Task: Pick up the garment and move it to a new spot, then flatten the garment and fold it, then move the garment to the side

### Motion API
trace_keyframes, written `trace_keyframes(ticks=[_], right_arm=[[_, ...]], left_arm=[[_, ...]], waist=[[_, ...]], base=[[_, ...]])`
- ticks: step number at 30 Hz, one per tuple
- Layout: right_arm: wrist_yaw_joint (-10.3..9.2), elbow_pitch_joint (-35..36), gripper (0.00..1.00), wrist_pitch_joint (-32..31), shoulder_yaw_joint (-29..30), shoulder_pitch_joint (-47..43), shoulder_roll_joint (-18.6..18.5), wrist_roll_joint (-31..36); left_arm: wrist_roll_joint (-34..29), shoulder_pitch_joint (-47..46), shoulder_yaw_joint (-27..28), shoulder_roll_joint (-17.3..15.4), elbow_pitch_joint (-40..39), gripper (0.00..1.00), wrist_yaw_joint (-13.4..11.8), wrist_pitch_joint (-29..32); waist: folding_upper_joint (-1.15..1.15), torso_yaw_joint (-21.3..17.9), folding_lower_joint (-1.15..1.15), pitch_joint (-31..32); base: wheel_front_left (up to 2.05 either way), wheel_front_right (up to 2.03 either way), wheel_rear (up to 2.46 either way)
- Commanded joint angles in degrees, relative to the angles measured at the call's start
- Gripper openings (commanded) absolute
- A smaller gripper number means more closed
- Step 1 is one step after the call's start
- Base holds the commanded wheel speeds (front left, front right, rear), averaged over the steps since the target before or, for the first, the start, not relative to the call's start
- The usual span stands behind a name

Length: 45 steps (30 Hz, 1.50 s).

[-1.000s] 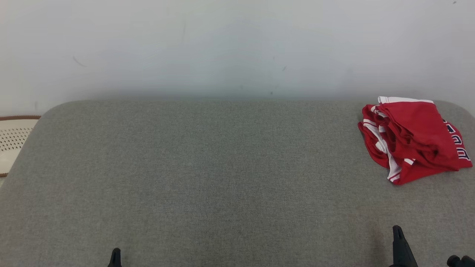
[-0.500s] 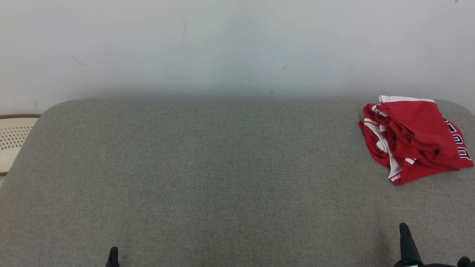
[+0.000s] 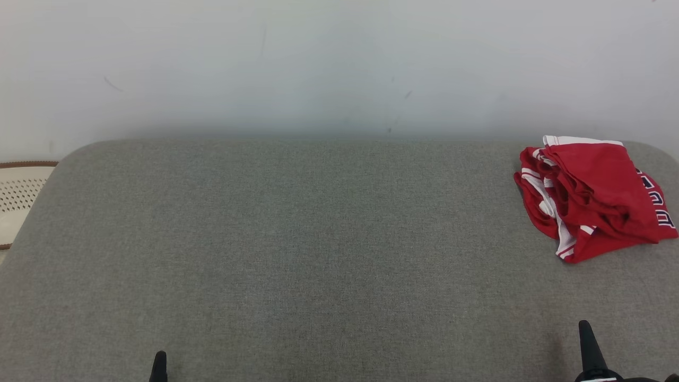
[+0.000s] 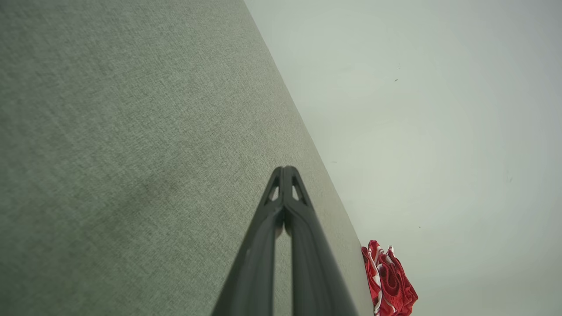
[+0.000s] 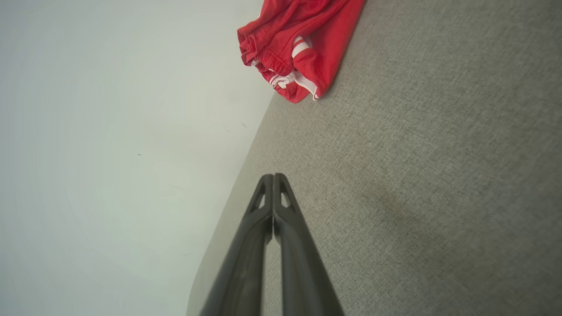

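Left tool [image 3: 159,359] and right tool [image 3: 584,329] are both clenched tight, fingers pressed together on nothing, and just their dark tips poke up, cut off by the bottom edge. Big pale wall [image 3: 318,63] behind. The bench [image 3: 318,239] is grey woven fabric with rounded corners. The garment [image 3: 594,196] is bunched at the far right corner, red with white trim, its dark lettering half hidden. A cream perforated thing [image 3: 18,199] shows at the left, mostly out of frame, and I can't tell what it is.

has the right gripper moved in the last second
Yes. The right gripper has drifted slightly rightward: its tip was under the garment at its near corner, and now sits right of that corner.
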State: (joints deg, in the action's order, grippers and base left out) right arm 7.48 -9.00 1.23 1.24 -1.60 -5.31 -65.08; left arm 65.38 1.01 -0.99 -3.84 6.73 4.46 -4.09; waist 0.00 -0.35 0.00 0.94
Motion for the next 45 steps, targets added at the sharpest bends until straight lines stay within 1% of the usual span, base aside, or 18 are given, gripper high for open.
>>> trace_keyframes(ticks=[1, 25, 45], right_arm=[[0.02, 0.43, 0.0, -0.32, 0.39, 1.24, -0.47, -1.77], [0.02, 0.22, 0.0, -4.24, 3.22, 1.88, -0.22, -15.53], [0.02, 0.05, 0.0, -6.89, 5.27, 2.09, 0.13, -24.41]], left_arm=[[1.66, -1.06, 0.17, -0.53, -0.23, 0.0, 0.45, 0.31], [14.65, -2.41, 0.94, -0.37, 1.5, 0.0, 1.73, 3.22], [23.34, -3.15, 1.51, -0.15, 2.74, 0.0, 2.55, 5.23]], waist=[[0.0, 0.01, 0.0, -0.02], [0.0, 0.15, 0.0, -0.47], [0.0, 0.26, 0.0, -0.83]], base=[[0.0, 0.0, 0.0], [0.0, 0.0, 0.0], [0.0, 0.0, 0.0]])
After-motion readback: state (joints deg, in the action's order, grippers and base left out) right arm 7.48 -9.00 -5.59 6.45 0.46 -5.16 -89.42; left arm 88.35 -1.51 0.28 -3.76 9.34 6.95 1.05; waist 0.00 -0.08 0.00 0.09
